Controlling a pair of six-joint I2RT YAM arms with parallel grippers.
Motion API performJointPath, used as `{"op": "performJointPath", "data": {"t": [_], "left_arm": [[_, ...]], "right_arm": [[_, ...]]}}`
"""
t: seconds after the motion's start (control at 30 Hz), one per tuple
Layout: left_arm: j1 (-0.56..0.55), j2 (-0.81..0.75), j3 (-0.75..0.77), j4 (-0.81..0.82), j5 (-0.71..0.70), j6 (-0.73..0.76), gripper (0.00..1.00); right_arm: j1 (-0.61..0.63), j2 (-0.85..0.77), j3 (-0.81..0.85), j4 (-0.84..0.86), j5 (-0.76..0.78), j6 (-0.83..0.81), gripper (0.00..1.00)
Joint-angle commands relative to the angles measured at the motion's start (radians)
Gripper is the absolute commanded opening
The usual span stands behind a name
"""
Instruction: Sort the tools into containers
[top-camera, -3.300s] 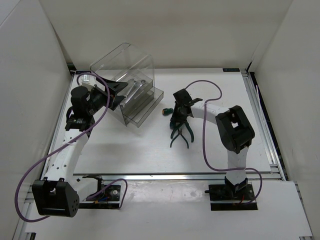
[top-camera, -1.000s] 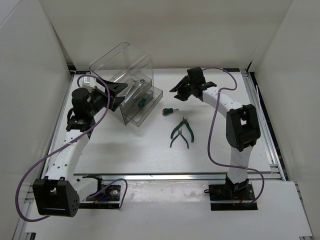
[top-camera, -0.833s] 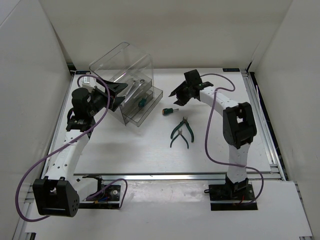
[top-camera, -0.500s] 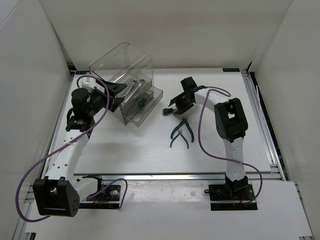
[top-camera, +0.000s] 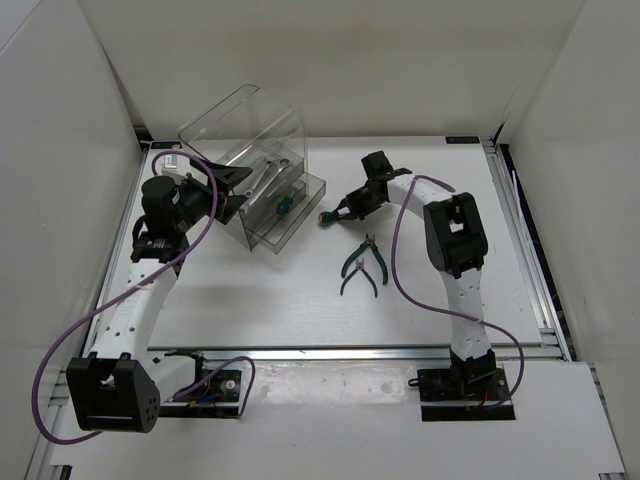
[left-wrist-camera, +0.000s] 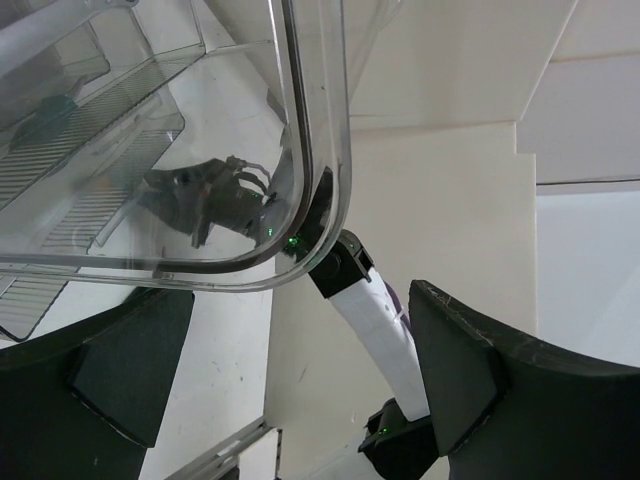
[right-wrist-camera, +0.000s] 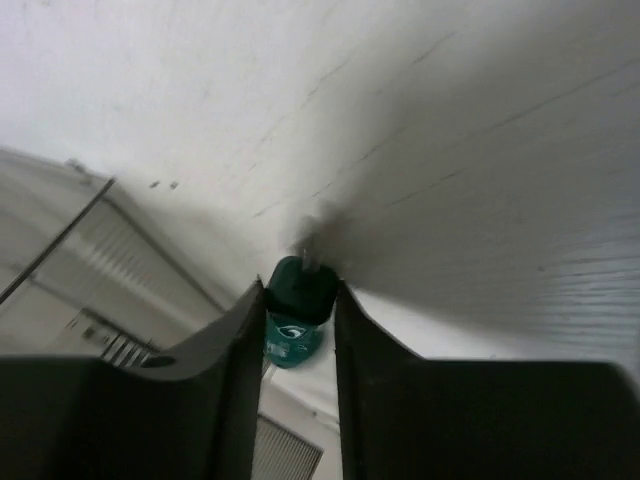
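The stubby green screwdriver (top-camera: 327, 217) lies on the table right of the clear cabinet (top-camera: 243, 125). My right gripper (top-camera: 347, 209) is low over it, and in the right wrist view my right gripper (right-wrist-camera: 298, 292) is shut on the screwdriver (right-wrist-camera: 295, 322), both fingers against its handle. The green-handled pliers (top-camera: 362, 265) lie on the table nearer the arms. Silver wrenches (top-camera: 268, 172) lie in an upper drawer, and a small green tool (top-camera: 283, 205) lies in a lower open drawer (top-camera: 300, 222). My left gripper (top-camera: 226, 189) is open at the cabinet's left side; in its wrist view (left-wrist-camera: 300, 330) the shell edge (left-wrist-camera: 312, 150) is just beyond the fingers.
White walls enclose the table on the left, back and right. A metal rail (top-camera: 525, 240) runs along the table's right edge. Purple cables loop beside both arms.
My right gripper swung from the back of the table down and left onto the screwdriver and closed on it; the screwdriver shifted slightly left. The left arm has not moved.
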Motion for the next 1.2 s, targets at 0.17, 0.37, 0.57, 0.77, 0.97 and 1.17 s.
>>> {"op": "performJointPath", "data": {"t": [0.17,0.37,0.57,0.77,0.97,1.17], "left_arm": [[0.013,-0.004,-0.005,0.012,0.000,-0.007,0.99],[0.014,-0.007,-0.007,0.006,0.000,-0.001,0.99],[0.014,-0.010,-0.009,0.000,0.000,0.004,0.99],[0.014,-0.007,-0.009,0.000,0.003,0.005,0.99],[0.014,-0.010,-0.002,0.000,0.006,0.005,0.99],[0.014,-0.016,0.010,0.012,0.000,0.008,0.99]], "right_arm": [[-0.031,-0.025,-0.178,0.032,-0.050,-0.002,0.00],[-0.031,-0.153,-0.239,0.148,-0.020,-0.061,0.00],[0.015,-0.331,-0.261,0.338,0.088,-0.174,0.00],[0.128,-0.390,-0.226,0.464,0.134,-0.331,0.00],[0.205,-0.289,-0.106,0.419,0.114,-0.403,0.00],[0.220,-0.148,0.103,0.271,0.013,-0.414,0.22]]}}
